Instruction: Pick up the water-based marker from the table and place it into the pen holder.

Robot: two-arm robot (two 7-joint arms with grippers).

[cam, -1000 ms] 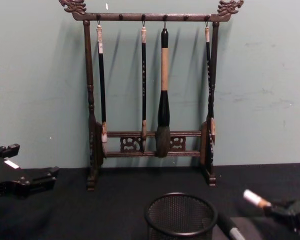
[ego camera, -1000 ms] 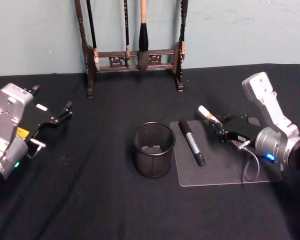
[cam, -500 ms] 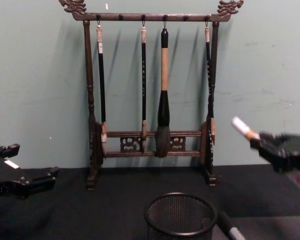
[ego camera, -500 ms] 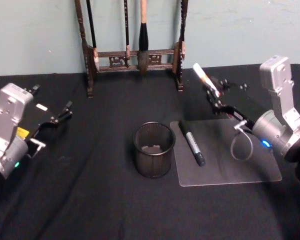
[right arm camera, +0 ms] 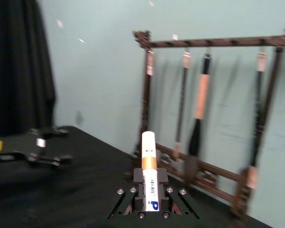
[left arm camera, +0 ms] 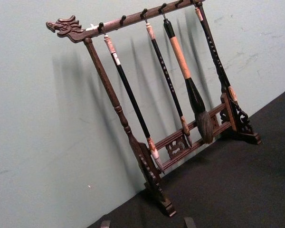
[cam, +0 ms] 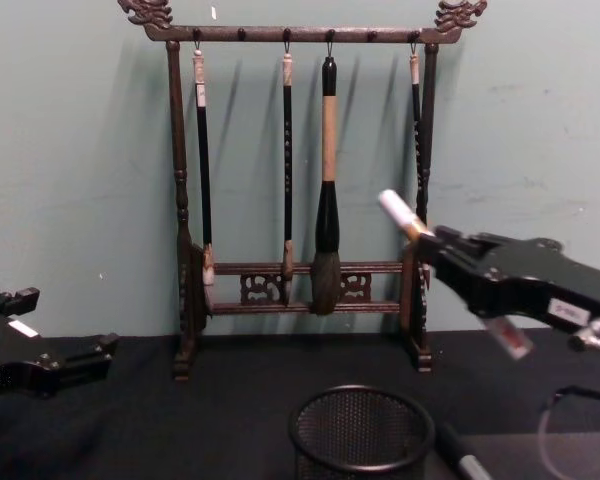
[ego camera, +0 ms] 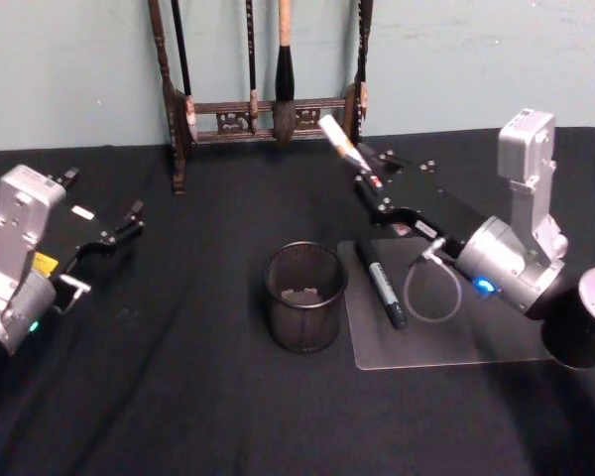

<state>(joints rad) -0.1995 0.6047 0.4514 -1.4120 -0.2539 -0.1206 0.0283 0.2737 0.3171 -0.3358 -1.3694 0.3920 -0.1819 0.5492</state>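
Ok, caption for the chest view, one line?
Right gripper holds the marker tilted, higher than the pen holder, before the brush rack; left gripper idle at left.

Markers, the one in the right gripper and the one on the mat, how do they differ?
The held marker is raised and tilted, clamped in the right gripper; the mat marker lies flat on the clear mat. The held marker's free end is white with a gold band; the mat marker is mostly black. Both are slim.
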